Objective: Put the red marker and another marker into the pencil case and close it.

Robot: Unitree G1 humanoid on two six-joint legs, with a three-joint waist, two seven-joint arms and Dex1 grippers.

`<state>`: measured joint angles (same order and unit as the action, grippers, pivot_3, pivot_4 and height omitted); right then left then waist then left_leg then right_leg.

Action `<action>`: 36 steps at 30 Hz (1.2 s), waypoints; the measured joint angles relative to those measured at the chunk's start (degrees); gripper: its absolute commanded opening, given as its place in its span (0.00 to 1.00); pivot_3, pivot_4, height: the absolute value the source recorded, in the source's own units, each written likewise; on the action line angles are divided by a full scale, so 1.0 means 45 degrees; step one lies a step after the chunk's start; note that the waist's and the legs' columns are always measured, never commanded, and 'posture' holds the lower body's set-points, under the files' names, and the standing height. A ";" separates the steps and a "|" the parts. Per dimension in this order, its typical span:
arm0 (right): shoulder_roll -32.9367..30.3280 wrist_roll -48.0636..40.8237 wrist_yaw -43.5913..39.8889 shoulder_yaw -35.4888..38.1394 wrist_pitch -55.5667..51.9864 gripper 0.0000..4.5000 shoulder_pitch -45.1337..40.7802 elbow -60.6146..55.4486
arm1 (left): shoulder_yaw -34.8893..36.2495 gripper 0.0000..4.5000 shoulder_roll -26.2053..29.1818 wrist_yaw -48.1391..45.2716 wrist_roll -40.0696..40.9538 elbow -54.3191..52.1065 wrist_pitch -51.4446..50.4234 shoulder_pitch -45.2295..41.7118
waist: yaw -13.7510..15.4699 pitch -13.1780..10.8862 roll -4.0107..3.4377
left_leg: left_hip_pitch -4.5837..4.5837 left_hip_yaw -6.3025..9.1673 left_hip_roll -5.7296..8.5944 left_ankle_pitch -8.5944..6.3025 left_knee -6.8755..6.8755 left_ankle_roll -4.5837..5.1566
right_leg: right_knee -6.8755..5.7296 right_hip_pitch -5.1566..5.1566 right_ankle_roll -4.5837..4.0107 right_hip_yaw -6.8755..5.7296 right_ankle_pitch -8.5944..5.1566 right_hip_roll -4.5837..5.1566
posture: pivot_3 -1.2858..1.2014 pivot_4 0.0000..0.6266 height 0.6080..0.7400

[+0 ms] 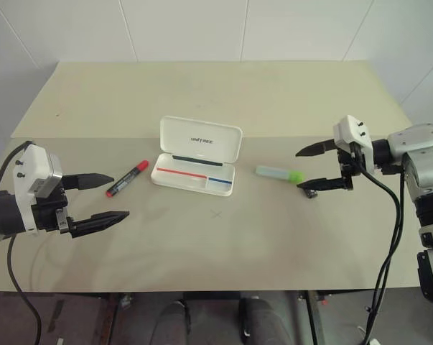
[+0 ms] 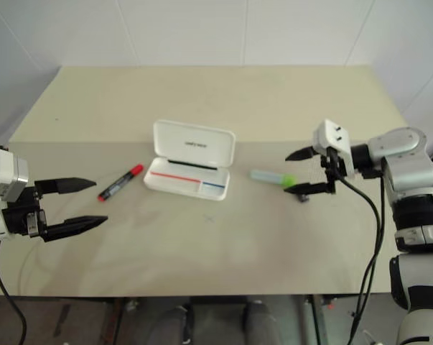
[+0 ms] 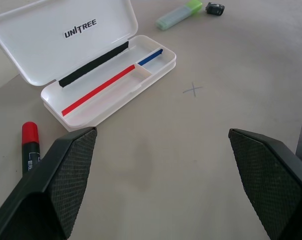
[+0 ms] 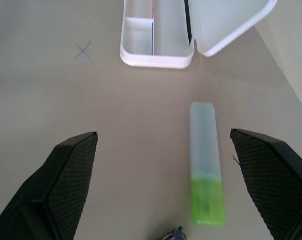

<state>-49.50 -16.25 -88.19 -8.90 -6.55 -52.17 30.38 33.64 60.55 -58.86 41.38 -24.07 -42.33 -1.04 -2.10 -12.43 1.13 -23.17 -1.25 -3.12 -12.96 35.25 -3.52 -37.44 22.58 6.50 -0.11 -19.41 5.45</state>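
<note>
At table centre the pencil case [image 1: 197, 159] lies open, tray empty, lid tilted back; the red marker [image 1: 127, 178] rests just to its left and the green marker [image 1: 279, 173] just to its right — neither is held. Left gripper [image 1: 100, 196] and right gripper [image 1: 319, 167] hover with jaws spread wide, gripping nothing. Risks, as judged: a slim round marker may roll or skid if a finger lands off-centre — and a nudge could shift the light case or drop its lid early.

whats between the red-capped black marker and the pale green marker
The open white plastic pencil case lies between the red marker and green marker, seen from the head views.
</note>
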 measured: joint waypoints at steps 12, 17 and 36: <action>-0.0144 -0.0138 0.0000 -0.0003 0.0006 0.99 0.0152 -0.0198 | -0.0001 1.00 0.0000 -0.0007 0.0003 0.0003 0.0000 -0.0032 | 0.0012 0.0001 0.0001 | 0.0004 -0.0012 -0.0001 -0.0004 0.0002 0.0006 | 0.0001 0.0002 0.0004 0.0016 0.0003 -0.0002 | 0.52 0.24 1.00; -0.0222 -0.0697 0.0000 0.0001 -0.0207 0.99 0.0196 -0.0289 | -0.0321 1.00 0.0004 -0.0031 0.0001 0.0164 0.0034 -0.0553 | 0.0036 0.0001 0.0001 | 0.0005 -0.0014 0.0000 -0.0005 0.0002 0.0008 | -0.0001 0.0003 0.0006 0.0018 0.0003 -0.0002 | 0.52 0.24 1.00; -0.1409 -0.2865 0.0060 0.1199 -0.2131 0.99 0.1538 -0.2924 | -0.9383 1.00 -0.2303 -0.5123 -0.5212 1.1120 0.5217 -1.0707 | 0.0101 0.0003 0.0010 | -0.0031 -0.0110 -0.0019 -0.0036 0.0171 0.0028 | -0.0001 0.0004 0.0082 0.0104 0.0060 -0.0033 | 0.52 0.24 1.00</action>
<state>-55.84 -29.14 -87.92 -3.50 -16.14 -45.25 17.22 -8.59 50.18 -81.91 17.92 25.97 -18.85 -49.22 -1.64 -12.42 1.17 -23.31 -1.74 -3.20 -13.12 36.02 -3.40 -37.44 22.60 6.87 0.36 -19.14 5.30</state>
